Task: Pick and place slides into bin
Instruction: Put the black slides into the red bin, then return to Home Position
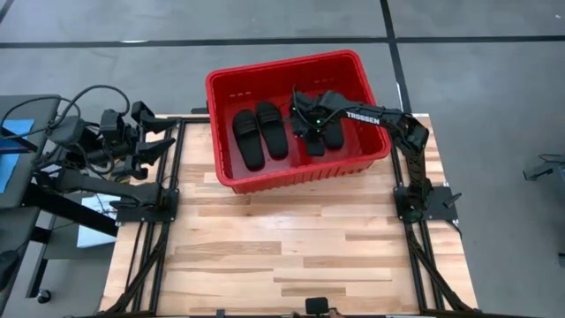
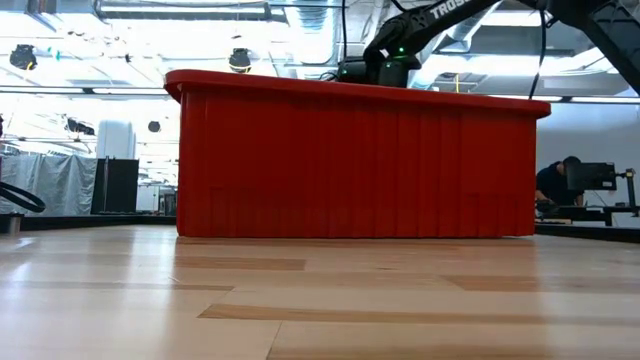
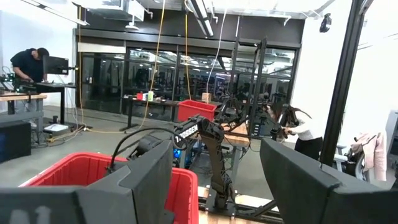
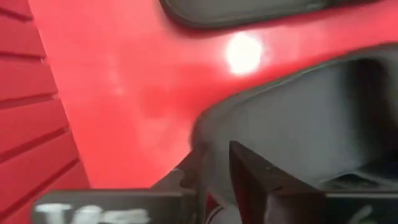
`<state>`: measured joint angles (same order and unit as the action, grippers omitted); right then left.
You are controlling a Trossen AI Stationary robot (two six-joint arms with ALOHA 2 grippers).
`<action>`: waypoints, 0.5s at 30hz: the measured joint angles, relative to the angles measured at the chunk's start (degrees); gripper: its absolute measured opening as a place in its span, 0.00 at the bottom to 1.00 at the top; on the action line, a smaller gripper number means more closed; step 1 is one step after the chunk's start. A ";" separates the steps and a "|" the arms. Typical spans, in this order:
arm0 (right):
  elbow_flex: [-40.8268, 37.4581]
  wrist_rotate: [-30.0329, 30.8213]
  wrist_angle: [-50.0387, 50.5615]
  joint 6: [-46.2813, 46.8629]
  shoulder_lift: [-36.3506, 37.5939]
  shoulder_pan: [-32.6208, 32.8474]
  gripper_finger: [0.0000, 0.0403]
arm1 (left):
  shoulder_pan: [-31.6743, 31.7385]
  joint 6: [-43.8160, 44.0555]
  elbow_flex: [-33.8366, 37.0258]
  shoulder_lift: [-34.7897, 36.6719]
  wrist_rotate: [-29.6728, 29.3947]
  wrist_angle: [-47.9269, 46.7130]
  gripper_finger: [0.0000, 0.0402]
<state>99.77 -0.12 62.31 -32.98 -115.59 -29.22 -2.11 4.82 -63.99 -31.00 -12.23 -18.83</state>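
Observation:
The red bin (image 1: 282,66) stands at the table's far middle. Two black slides (image 1: 248,139) (image 1: 272,129) lie side by side on the left half of its floor. My right gripper (image 1: 311,124) reaches down into the bin's right half, over two more black slides (image 1: 334,132). In the right wrist view it (image 4: 217,186) is shut on the edge of one slide (image 4: 311,124), and another slide (image 4: 249,9) lies beyond. In the low view the bin's wall (image 2: 350,160) hides the gripper. My left gripper (image 3: 217,193) is open and empty, parked beyond the table's left edge (image 1: 163,141). My right gripper pinches the rim of a slide's sole (image 4: 208,140) between its two fingers (image 4: 252,180), coming from above and slanting down from the table's right side. The slide seems to lie low on the bin's floor (image 4: 124,93). I cannot tell whether it is lifted.
The bin's near wall (image 2: 350,160) and rim stand between the bin's inside and the bare wooden tabletop (image 1: 291,238) in front. The aluminium frames of both arms (image 1: 154,203) (image 1: 424,203) flank the table. People stand in the room beyond (image 3: 298,127).

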 joint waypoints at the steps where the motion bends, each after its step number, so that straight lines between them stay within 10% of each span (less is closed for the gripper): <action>1: 0.00 0.00 -0.42 -0.01 0.00 0.00 0.15 | 0.02 0.00 0.00 0.00 0.00 -0.16 0.58; 15: 0.00 0.16 -0.98 0.01 0.10 -0.16 0.39 | 0.02 -0.01 0.00 -0.02 0.02 -0.24 0.58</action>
<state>99.77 0.04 61.33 -32.97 -115.49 -29.37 -2.09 4.81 -63.99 -31.03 -12.21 -19.07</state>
